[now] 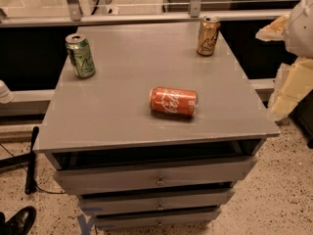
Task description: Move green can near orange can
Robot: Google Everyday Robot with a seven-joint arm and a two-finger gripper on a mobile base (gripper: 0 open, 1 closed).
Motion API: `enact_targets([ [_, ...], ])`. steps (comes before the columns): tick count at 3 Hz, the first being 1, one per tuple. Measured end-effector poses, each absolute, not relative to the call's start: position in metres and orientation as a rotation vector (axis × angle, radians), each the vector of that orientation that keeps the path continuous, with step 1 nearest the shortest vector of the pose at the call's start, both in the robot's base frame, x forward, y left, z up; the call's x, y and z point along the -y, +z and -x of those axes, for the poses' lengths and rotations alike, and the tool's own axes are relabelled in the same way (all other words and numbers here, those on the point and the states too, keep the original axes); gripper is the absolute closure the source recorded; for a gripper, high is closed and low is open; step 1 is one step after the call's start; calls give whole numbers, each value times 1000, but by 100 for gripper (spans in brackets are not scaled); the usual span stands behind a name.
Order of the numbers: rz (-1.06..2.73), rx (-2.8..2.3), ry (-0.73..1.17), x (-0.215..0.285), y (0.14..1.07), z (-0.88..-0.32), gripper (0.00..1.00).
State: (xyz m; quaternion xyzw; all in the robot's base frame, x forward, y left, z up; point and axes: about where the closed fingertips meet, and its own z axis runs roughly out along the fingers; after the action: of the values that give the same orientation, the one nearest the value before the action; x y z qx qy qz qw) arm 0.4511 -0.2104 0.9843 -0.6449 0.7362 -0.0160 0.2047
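The green can (80, 56) stands upright near the back left corner of the grey cabinet top (117, 106). The orange can (208, 35), amber-gold with a pale swirl, stands upright near the back right corner. The two cans are far apart, across the width of the top. My gripper (282, 62) is at the right edge of the view, beyond the cabinet's right side and right of the orange can. It is open and holds nothing, with pale yellow fingers (288, 89) spread apart.
A red-orange Coca-Cola can (173, 101) lies on its side in the middle of the top, towards the front. The cabinet has drawers (156, 177) below. A metal rail (146, 17) runs behind it. A black pole (31, 158) and a shoe (19, 220) are on the floor at left.
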Motion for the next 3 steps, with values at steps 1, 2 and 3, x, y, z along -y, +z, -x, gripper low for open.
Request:
enact_targets([
  [1, 1798, -2053, -45, 210, 984, -451, 0],
  [2, 1754, -2007, 24, 185, 973, -468, 0],
  [3, 1687, -1916, 149, 133, 954, -500, 0],
])
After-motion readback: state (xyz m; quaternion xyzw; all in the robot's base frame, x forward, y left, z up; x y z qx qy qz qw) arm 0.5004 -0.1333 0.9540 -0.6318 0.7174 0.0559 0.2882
